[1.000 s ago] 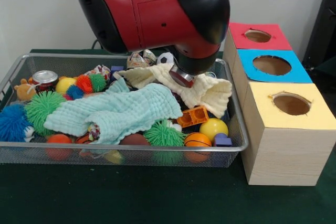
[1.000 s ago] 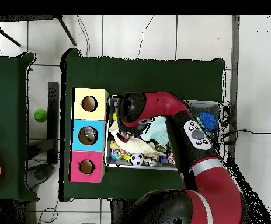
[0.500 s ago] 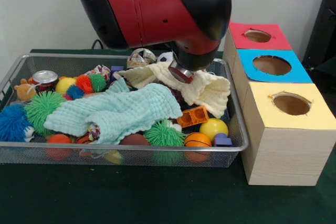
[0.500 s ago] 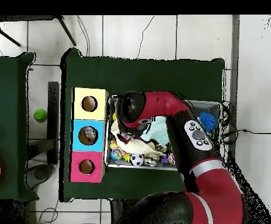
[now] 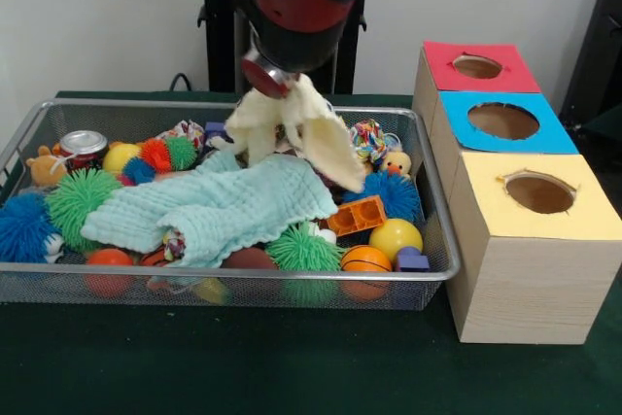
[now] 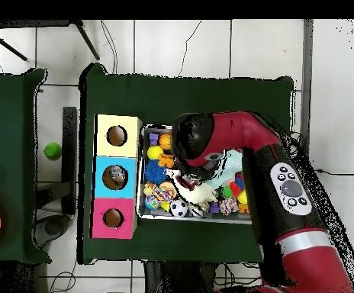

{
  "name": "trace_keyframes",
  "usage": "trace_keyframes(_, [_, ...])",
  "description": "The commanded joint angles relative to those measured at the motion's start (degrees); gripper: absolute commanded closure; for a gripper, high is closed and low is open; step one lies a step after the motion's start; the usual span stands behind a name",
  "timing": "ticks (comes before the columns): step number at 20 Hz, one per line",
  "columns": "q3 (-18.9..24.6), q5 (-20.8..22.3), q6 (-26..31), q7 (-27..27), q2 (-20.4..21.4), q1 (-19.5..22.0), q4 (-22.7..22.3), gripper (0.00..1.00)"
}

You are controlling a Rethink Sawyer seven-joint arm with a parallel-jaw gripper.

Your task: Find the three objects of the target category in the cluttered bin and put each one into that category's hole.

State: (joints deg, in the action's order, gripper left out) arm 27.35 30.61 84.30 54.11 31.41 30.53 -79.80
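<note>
In the front view the hand [image 5: 270, 78] sits in the upper middle of the frame, above the wire bin [image 5: 439, 203], with a cream cloth [image 5: 296, 129] hanging from it in loose folds. The hand's fingers are buried in the fabric, so it reads as pinching the cream cloth at its top, and the lower corners of the cloth trail down to just touch the heap. The likely reason for lifting it is plain: a cloth draped over toys hides them, and the search cannot go on until the cover is off.

With the cloth raised, the right part of the bin shows a blue spiky ball [image 5: 389, 193], a small yellow duck [image 5: 394, 163], a knotted rope toy [image 5: 367, 137], an orange brick [image 5: 356, 215], a yellow ball [image 5: 395, 237] and a small basketball [image 5: 366, 259]. A mint cloth [image 5: 209, 206] lies spread across the middle of the bin and covers more toys, so it looks to need the same treatment.

At the right of the frame three boxes stand in a row on the dark green worktop [image 5: 243, 362]: a red-topped box [image 5: 476, 67] at the back, a blue-topped box [image 5: 502, 121] in the middle and a yellow-topped box [image 5: 537, 194] in front, each with a round hole facing upward for dropping from above. Which category is the target cannot be told from these views; the candidate toys all lie in the bin.
</note>
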Motion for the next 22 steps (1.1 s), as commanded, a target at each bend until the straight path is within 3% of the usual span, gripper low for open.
trace_keyframes(1, [1.61, 9.72, 9.15, -23.45, 4.37, 2.56, 0.84, 1.0])
trace_keyframes(6, [2.75, 12.79, 11.62, -26.55, 5.2, 4.15, 1.72, 1.0])
trace_keyframes(13, [3.29, 11.11, 10.82, -24.14, 4.78, 4.39, 1.87, 1.0])
trace_keyframes(17, [4.18, 6.34, 6.86, -18.0, 2.74, 4.2, 1.51, 1.0])
trace_keyframes(22, [3.27, 9.3, 8.96, -21.09, 3.65, 3.76, 2.22, 1.0])
